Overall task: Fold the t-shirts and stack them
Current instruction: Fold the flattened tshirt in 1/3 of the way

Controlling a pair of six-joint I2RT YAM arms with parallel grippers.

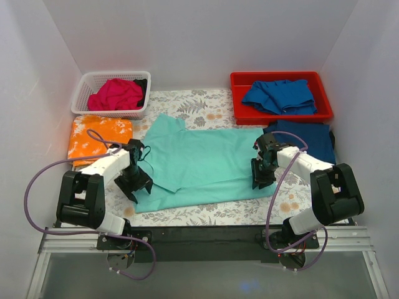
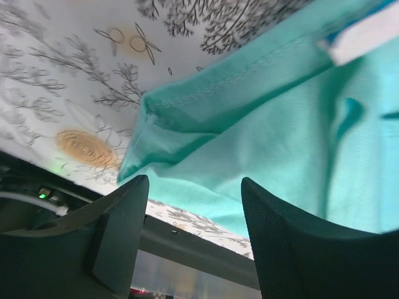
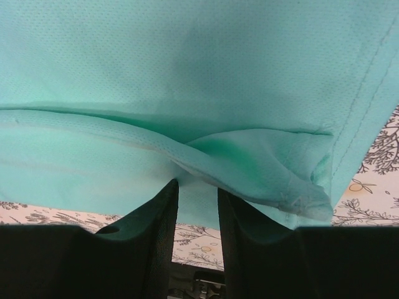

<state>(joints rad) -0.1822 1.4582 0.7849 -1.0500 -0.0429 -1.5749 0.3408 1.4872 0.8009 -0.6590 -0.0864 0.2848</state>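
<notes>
The mint-teal t-shirt (image 1: 199, 163) lies spread on the printed sheet in the middle, its left part folded over. My left gripper (image 1: 136, 185) is open with jaws wide, just above the shirt's near-left corner (image 2: 187, 143), holding nothing (image 2: 194, 187). My right gripper (image 1: 260, 177) is at the shirt's near-right edge; its jaws stand narrowly apart (image 3: 197, 187) with the tips against a raised fold of teal cloth (image 3: 249, 162). A folded orange mottled shirt (image 1: 100, 138) lies far left. A magenta shirt (image 1: 115, 94) is in the basket. Blue shirts are in the red bin (image 1: 280, 94) and folded at the right (image 1: 308, 140).
The white basket (image 1: 84, 93) stands at the back left, the red bin (image 1: 321, 109) at the back right. The fern-and-flower sheet (image 1: 206, 215) covers the table. A black bar (image 1: 206, 237) runs along the near edge. White walls close in three sides.
</notes>
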